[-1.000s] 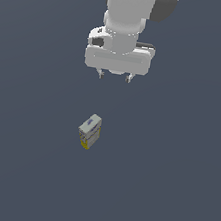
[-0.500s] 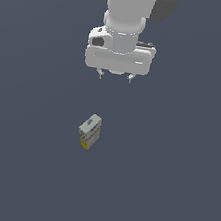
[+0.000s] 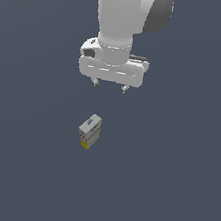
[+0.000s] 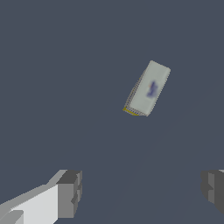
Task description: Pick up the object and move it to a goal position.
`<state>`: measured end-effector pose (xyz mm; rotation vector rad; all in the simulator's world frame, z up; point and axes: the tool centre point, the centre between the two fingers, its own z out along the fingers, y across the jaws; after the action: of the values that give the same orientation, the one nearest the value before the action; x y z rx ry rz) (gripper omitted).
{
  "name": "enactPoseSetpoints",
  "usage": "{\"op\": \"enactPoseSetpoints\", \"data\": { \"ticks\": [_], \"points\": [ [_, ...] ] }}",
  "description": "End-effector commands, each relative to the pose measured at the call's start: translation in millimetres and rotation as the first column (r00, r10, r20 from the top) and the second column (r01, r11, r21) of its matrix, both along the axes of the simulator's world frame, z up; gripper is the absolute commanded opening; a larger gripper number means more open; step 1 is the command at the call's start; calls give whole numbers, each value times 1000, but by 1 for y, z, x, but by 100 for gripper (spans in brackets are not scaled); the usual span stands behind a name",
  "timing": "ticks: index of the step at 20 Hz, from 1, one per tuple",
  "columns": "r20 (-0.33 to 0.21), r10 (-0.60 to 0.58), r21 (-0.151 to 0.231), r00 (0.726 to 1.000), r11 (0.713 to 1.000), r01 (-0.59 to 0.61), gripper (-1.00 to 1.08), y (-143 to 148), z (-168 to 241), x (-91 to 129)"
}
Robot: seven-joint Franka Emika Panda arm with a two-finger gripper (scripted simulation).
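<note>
Exterior view faces the arm; both views share the box (image 3: 89, 131) (wrist nearer).

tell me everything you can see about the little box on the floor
The box is small, rectangular and grey-white, with a matte, card-like look. The wrist view shows a faint bluish mark on its broad face and yellow trim at one end; the exterior view shows that yellow at its near, lower end. It lies alone on the dark grey floor, skewed to the line between the fingers. Nothing else touches it: the open gripper hangs above, clear of it, and the box looks narrower than the finger gap.
</note>
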<state>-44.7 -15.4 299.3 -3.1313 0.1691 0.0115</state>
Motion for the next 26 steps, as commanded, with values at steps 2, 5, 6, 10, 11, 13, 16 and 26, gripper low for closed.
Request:
{"op": "enactPoseSetpoints", "data": {
  "ticks": [2,5,6,10,11,13,16,26],
  "points": [
    [0,-76,2,997,997,76,100,-10,-16,16],
    [1,-156,2,988,988,156,100,-20,-34,33],
    [2,-183,2,983,983,183,100,-24,-40,39],
    [3,-272,0,962,962,272,100,-37,-63,56],
    [4,-291,-1,957,957,291,100,-40,-68,60],
    [4,-323,-2,946,946,323,100,-45,-76,65],
    [6,-359,-4,933,933,359,100,-51,-87,72],
    [6,-390,-6,921,921,390,100,-56,-98,77]
  ]
}}
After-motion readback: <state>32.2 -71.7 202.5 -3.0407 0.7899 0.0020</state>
